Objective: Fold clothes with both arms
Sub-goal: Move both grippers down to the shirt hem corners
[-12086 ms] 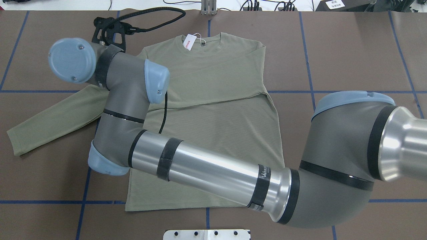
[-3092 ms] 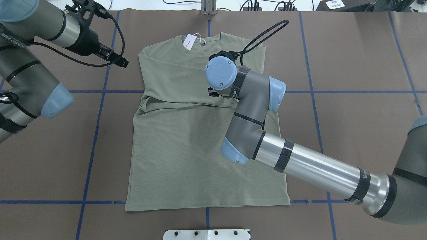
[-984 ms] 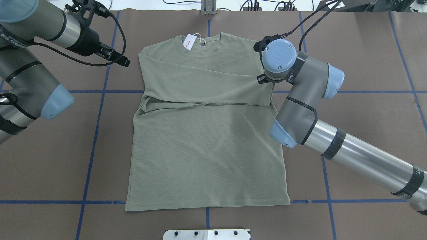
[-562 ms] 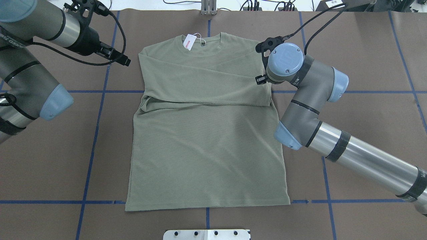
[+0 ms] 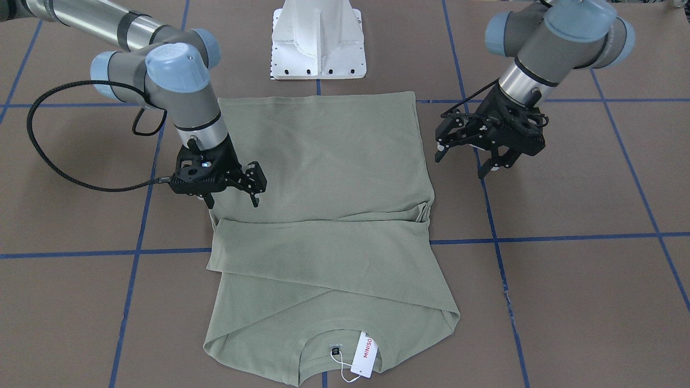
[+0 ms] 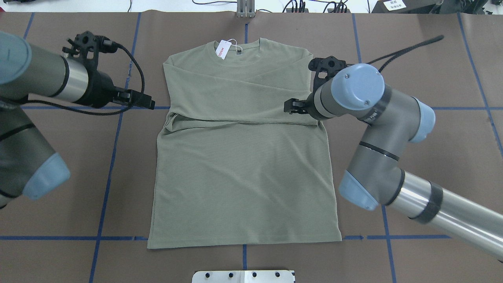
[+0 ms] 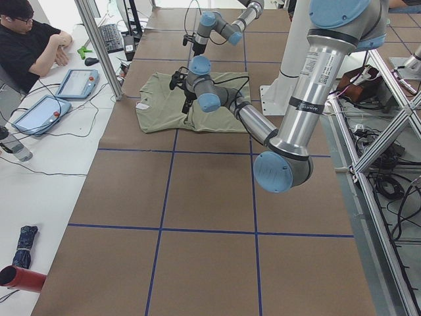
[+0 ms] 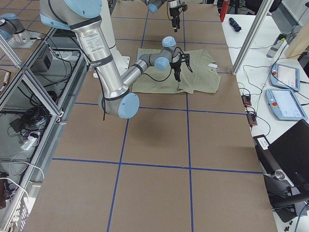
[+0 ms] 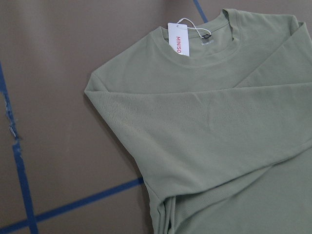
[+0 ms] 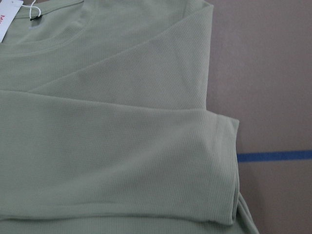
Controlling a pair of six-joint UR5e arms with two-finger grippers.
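The sage-green long-sleeved knit shirt lies flat on the brown table just in front of the white pedestal base, hem nearest the base, collar farthest, both sleeves folded across the chest. The front-facing view shows the fingers: the right arm's black two-finger gripper and the left arm's black two-finger gripper are spread wide and empty, forward of the base on its right and left sides. Red "MINISO" on the white hang tag reads plainly in the left wrist view, while the right wrist view catches only the tag's corner.
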